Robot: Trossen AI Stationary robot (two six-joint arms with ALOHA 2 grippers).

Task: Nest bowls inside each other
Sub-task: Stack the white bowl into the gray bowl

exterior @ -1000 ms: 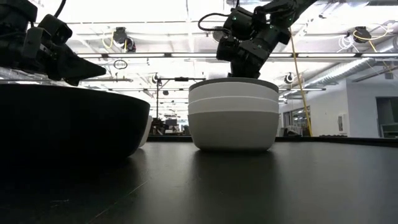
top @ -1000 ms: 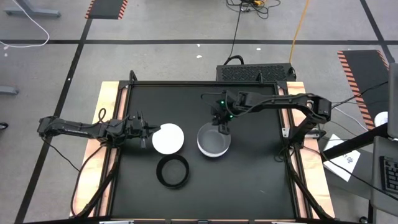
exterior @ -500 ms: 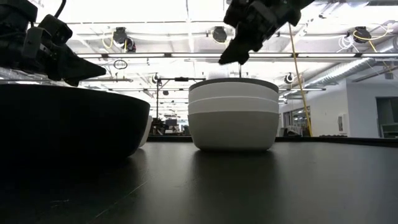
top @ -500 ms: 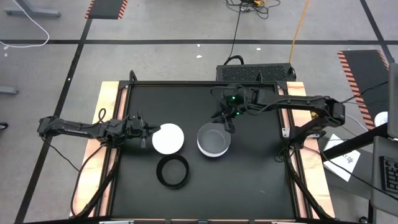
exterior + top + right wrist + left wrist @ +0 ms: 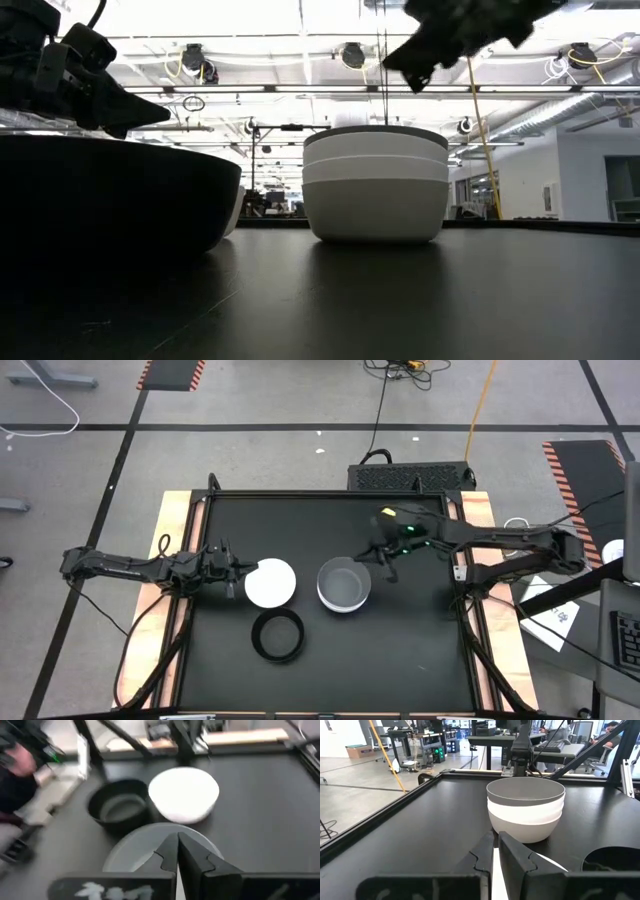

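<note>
grey-topped bowl stack (image 5: pixel 344 584) sits just beside the right end effector (image 5: pixel 385 559), fingers pinched together.

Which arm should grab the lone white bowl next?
Left. The left gripper sits right beside the white bowl, while the right gripper hangs on the far side of the nested stack.

Open-plan lab (desks (image 5: pixel 555 742), ceiling lights (image 5: pixel 200 65))

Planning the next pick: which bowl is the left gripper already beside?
The lone white bowl, right beside the left gripper. The black bowl sits free, and the nested stack stands apart, below the right gripper.
</note>
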